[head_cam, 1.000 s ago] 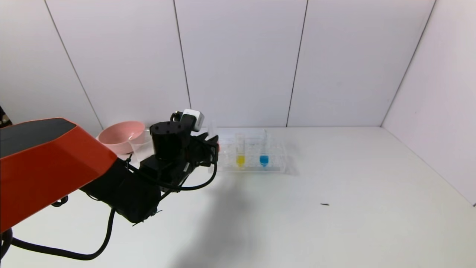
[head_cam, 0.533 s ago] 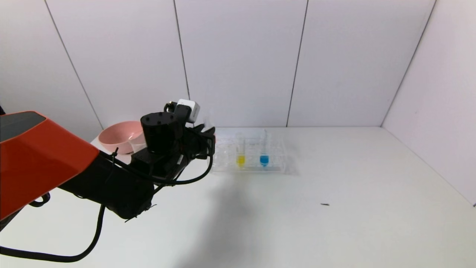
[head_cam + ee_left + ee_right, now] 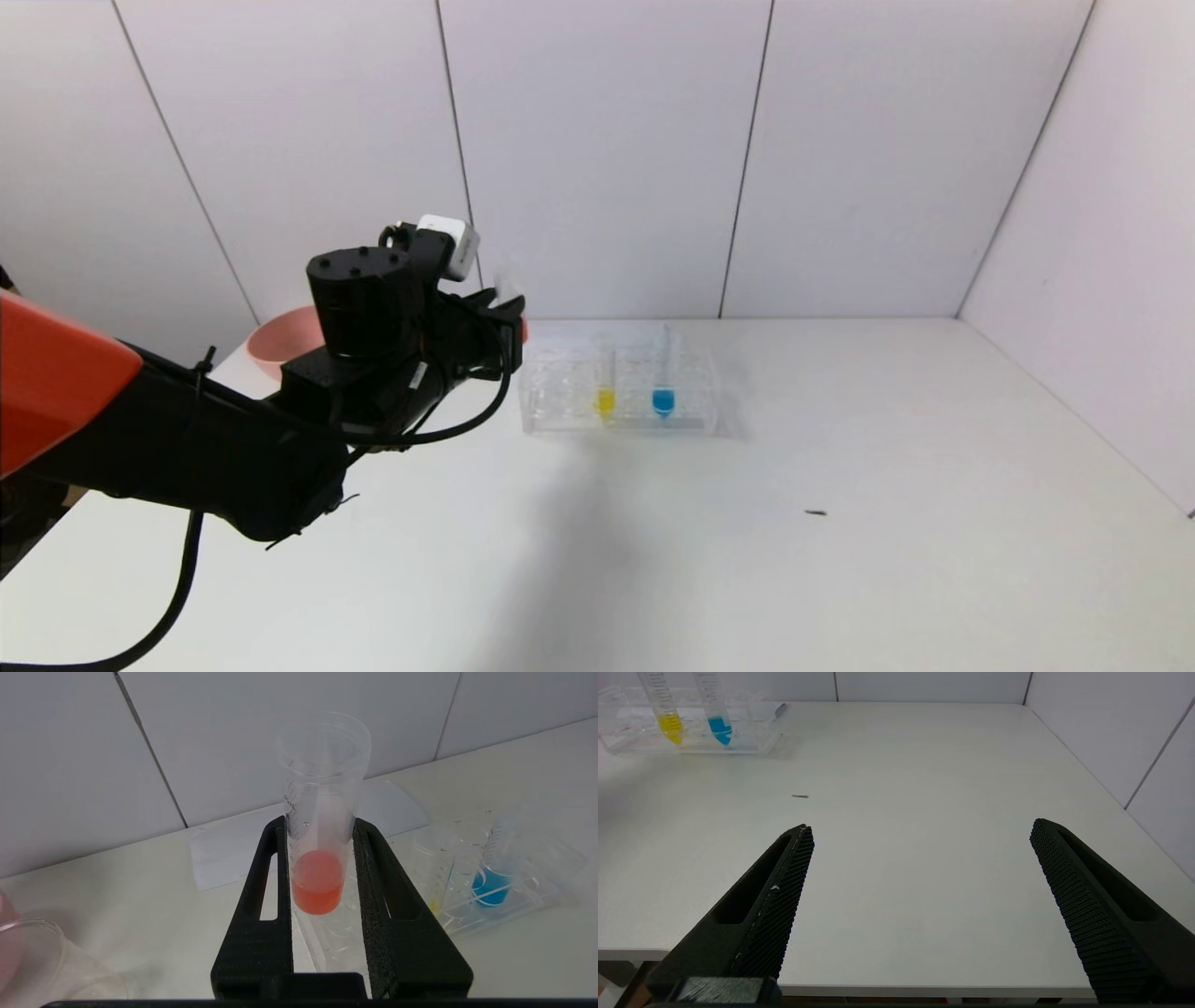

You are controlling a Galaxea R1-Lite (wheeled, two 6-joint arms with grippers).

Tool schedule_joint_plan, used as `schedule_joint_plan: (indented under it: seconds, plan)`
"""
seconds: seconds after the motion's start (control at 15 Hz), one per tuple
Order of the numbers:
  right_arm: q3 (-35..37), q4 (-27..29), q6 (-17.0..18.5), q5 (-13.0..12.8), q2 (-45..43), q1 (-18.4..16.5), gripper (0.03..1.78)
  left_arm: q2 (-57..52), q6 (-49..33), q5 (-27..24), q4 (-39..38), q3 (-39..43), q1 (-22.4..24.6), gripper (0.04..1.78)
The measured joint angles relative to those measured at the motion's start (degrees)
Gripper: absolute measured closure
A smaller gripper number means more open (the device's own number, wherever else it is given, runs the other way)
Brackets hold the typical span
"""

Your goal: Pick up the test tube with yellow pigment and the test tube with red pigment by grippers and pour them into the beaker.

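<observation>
Lifted clear, left end effector (image 3: pixel 320 835) pinches red tube (image 3: pixel 319 812); beaker (image 3: pixel 32 961), probably, only wrist-visible.

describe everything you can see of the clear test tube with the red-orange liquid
The slim clear plastic test tube with red-orange liquid stands upright, clamped between the black fingers of the left gripper. It has printed graduation marks, an open wide rim and a shallow pool of liquid at its bottom. It hangs lifted above the white table, touching nothing else.
</observation>
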Motion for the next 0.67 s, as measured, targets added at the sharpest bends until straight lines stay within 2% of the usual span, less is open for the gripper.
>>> schedule_joint_plan:
  seconds: [0.53, 0.67]
  plan:
    - [0.0, 0.0, 0.0, 0.0, 0.0, 0.0, 0.11, -8.2, 1.3, -0.4, 6.8, 0.3, 4.9, 1.38]
    - [0.0, 0.0, 0.0, 0.0, 0.0, 0.0, 0.11, -9.7, 1.2, -1.9, 8.7, 0.3, 6.8, 1.38]
